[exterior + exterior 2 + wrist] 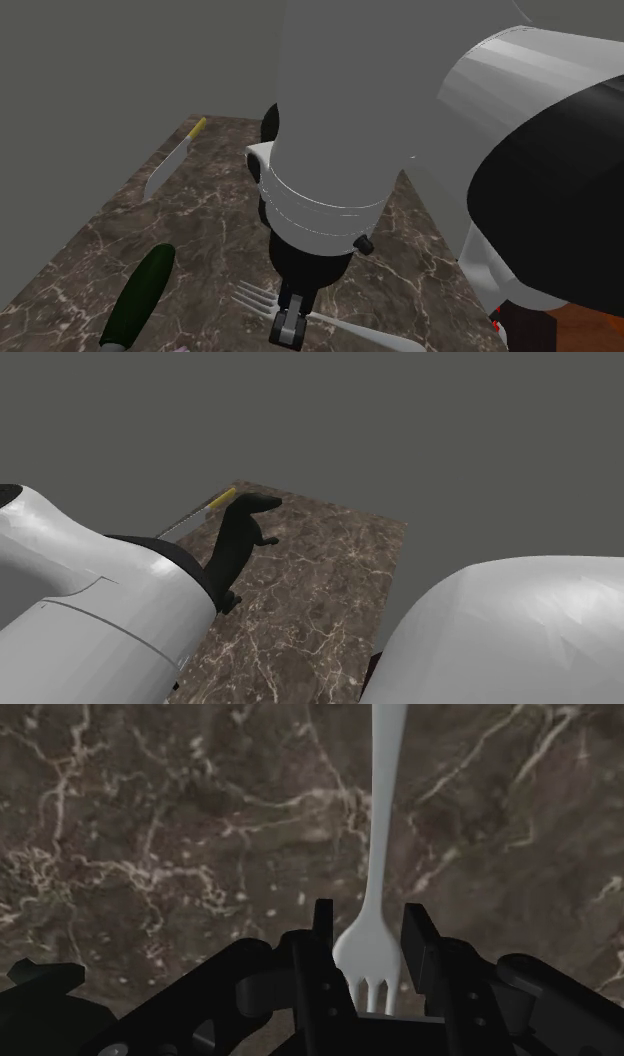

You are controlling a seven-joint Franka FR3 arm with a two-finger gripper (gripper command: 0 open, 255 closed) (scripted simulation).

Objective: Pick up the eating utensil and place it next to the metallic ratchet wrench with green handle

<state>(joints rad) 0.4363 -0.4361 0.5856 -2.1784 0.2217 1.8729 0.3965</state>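
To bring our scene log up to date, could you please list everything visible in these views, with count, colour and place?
fork: one, white, lying on the table under the tool
knife: one, grey blade with yellow handle, at the table's far end in the shoulder view
wrench: one, dark green handle, at the shoulder view's lower left, beside the fork's tines
animal figure: one, black, on the table beside the knife
table: one, brown marbled top
arm: one, white with dark joints, reaching down over the table
tool: one, black, low at the fork's neck
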